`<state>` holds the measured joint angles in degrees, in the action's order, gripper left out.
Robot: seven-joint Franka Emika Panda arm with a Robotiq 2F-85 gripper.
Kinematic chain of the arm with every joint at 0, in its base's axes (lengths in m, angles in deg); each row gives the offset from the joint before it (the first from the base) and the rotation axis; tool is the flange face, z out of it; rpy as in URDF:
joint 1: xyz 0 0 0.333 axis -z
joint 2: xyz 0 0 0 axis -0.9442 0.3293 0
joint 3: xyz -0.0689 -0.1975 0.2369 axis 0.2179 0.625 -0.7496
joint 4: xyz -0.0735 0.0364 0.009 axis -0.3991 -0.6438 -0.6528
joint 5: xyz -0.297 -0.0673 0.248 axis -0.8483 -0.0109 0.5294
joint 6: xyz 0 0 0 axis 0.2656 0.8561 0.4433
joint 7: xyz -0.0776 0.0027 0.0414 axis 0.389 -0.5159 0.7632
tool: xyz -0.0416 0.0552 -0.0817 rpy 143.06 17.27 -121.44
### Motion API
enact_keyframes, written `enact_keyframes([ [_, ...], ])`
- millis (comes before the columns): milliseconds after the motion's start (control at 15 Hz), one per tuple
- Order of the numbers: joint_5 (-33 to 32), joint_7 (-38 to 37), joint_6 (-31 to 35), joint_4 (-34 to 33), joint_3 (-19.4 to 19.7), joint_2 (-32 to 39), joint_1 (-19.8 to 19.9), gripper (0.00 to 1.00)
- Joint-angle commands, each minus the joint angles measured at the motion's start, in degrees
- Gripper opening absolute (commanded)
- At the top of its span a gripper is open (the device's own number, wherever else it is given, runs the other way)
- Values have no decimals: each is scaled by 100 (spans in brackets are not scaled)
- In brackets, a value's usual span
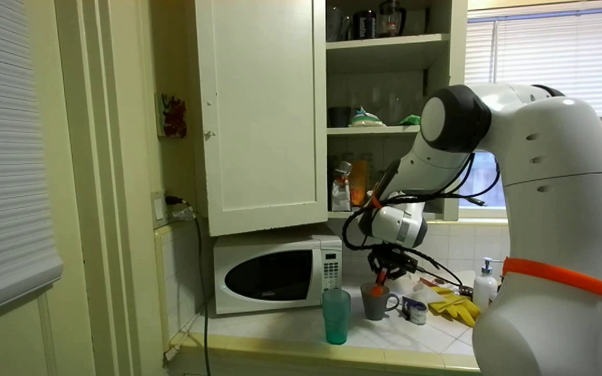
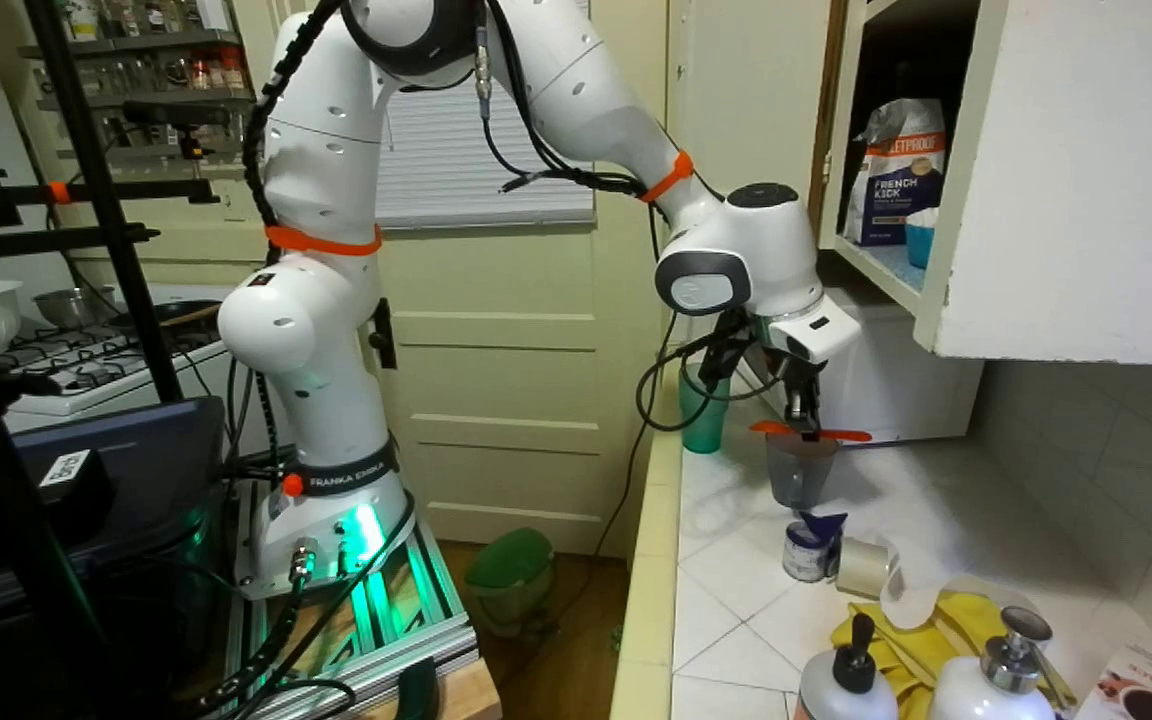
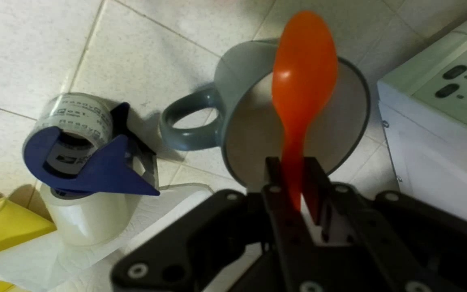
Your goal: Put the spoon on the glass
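Gripper [image 3: 293, 174] is right over the grey mug [image 1: 374, 310], jaws narrow & clamped on the handle of an orange spoon [image 3: 304, 73], pinching it from both sides. Spoon's approx. level over the mug's mouth, bowl end past the jaws; can't tell if it touches the rim. Mug's upright on the counter [image 2: 736, 670], its handle pointing toward a blue tape dispenser [image 3: 103, 174], pale inside per wrist view. Glass [image 1: 336, 318], a translucent teal-green tumbler, is upright too, close to the counter's yellow edge, in front of the microwave [image 1: 275, 277]. It's near the mug w/ a gap btwn, apart from spoon & jaws. A cream tape roll [image 3: 91, 223] sits just beside the dispenser; yellow gloves [image 1: 453, 308] & a white pump bottle [image 1: 484, 293] are a bit further along. Cabinet door [image 1: 264, 115] hangs open above the microwave. Bag [image 2: 901, 180] marked FRENCH KICK is on a cabinet shelf [image 2: 881, 264]. White arm [image 1: 567, 209] w/ orange bands extends over the counter, black cables [image 2: 586, 181] looping near the wrist. Green bin [image 2: 511, 575] is on the floor [image 2: 576, 640].
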<state>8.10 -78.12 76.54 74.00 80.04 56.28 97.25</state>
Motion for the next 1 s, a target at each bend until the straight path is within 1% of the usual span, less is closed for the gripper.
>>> enact_keyframes([
  [0, 213, 148, -184, -212, -109, 156, 119, 4],
  [333, 314, 164, -203, -329, -214, 273, 182, 4],
  [667, 264, 98, -276, -347, -230, 304, 179, 4],
  [733, 392, 169, -337, -364, 46, 306, -97, 4],
  [933, 444, 161, -444, -394, 143, 333, -175, 4],
])
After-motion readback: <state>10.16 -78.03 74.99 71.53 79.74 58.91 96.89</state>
